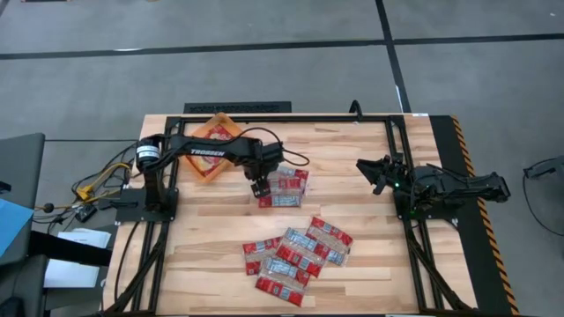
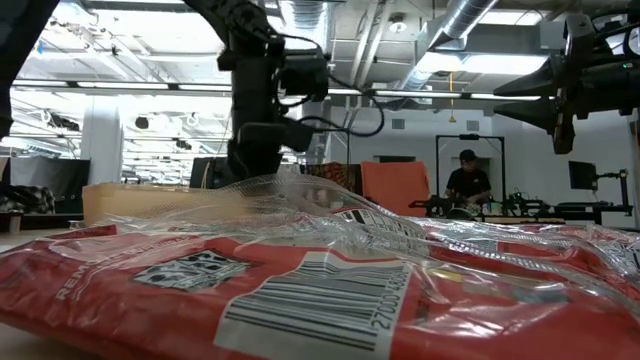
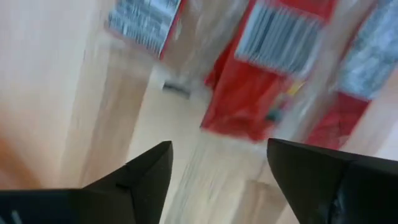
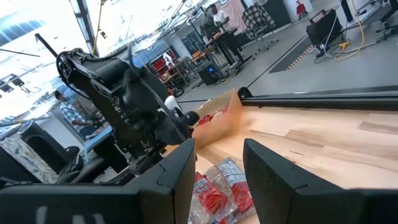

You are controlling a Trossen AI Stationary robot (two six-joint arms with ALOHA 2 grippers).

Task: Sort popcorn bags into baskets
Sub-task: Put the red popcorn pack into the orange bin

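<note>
we see light wooden table point(image 1: 352, 255) | orange shallow square basket point(image 1: 214, 141) far-left | red flat popcorn bags point(image 1: 300, 255) heaped near edge, few mid-table

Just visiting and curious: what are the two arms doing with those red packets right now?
Left gripper open, over two popcorn bags near the basket. Right gripper open, waiting at right side. Main pile untouched. Nothing blocking.

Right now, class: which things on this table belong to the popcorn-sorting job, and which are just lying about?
Job:
popcorn bags
smaller pile of bags
orange basket
left gripper, jaws open over that pile

Lying about:
right gripper, open, waiting
cables at the table's edge
</note>
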